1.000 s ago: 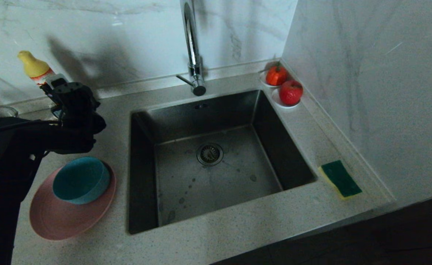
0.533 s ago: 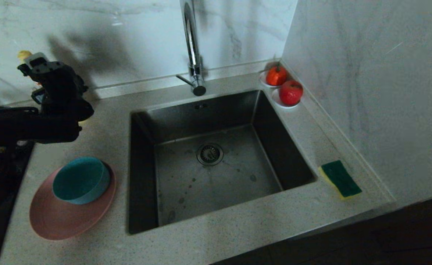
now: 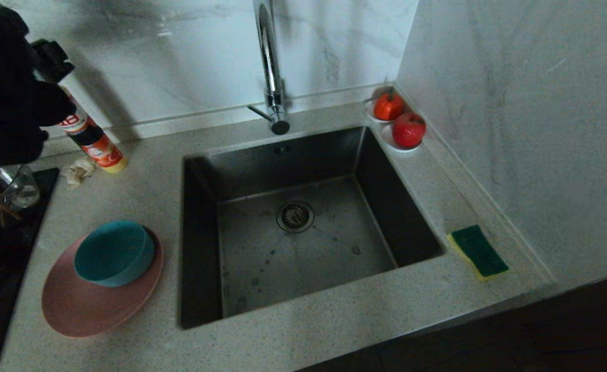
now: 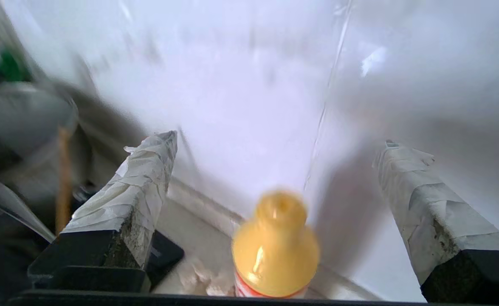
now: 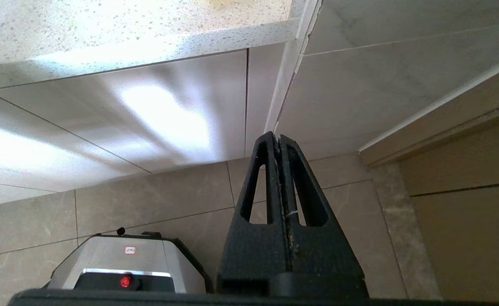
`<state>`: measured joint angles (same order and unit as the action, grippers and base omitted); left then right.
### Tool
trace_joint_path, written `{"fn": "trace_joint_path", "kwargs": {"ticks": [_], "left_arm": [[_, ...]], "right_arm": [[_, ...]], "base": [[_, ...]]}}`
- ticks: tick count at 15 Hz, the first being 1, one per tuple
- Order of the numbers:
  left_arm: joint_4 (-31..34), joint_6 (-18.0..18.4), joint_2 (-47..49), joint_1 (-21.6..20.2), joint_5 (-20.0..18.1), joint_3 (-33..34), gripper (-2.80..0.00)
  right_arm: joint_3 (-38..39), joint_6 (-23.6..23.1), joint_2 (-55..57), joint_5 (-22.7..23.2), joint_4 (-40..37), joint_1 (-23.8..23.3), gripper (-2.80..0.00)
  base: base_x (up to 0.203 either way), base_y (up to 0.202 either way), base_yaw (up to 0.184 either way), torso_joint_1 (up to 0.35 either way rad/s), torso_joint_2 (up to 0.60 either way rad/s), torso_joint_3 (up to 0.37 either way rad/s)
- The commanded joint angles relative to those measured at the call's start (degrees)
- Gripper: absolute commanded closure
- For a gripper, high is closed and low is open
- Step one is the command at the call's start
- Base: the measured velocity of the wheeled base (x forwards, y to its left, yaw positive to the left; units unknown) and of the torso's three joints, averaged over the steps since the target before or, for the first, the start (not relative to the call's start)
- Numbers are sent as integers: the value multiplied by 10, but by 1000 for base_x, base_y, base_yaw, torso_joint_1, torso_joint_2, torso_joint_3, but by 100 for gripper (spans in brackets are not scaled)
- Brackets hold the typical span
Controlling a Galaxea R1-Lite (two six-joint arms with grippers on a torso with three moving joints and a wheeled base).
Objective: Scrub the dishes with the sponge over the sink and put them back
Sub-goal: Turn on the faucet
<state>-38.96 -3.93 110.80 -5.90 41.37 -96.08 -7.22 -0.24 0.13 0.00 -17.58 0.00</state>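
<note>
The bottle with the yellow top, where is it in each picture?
Head view: the bottle leans at the far left of the counter, by the wall, partly behind the left gripper.
Left wrist view: its yellow cap shows low in the middle, between the open taped fingers.
Right wrist view: not in it.
Shared landmark: the white marble wall behind it, in the head and left wrist views.
</note>
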Motion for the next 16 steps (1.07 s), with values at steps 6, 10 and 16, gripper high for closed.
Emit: {"fn": "trace_joint_path", "kwargs": {"ticks": [6, 10, 16], "left_arm": [[292, -12, -276, 22, -110, 112, 0], [567, -17, -358, 42, -324, 154, 0], [652, -52, -382, 72, -568, 181, 0]], "right_arm": [[0, 0, 0, 0, -1, 0, 0], [1, 0, 0, 0, -1, 0, 0], [1, 0, 0, 0, -1, 0, 0]], "base": [[0, 0, 0, 0, 0, 0], [0, 0, 0, 0, 0, 0], [0, 0, 0, 0, 0, 0]]}}
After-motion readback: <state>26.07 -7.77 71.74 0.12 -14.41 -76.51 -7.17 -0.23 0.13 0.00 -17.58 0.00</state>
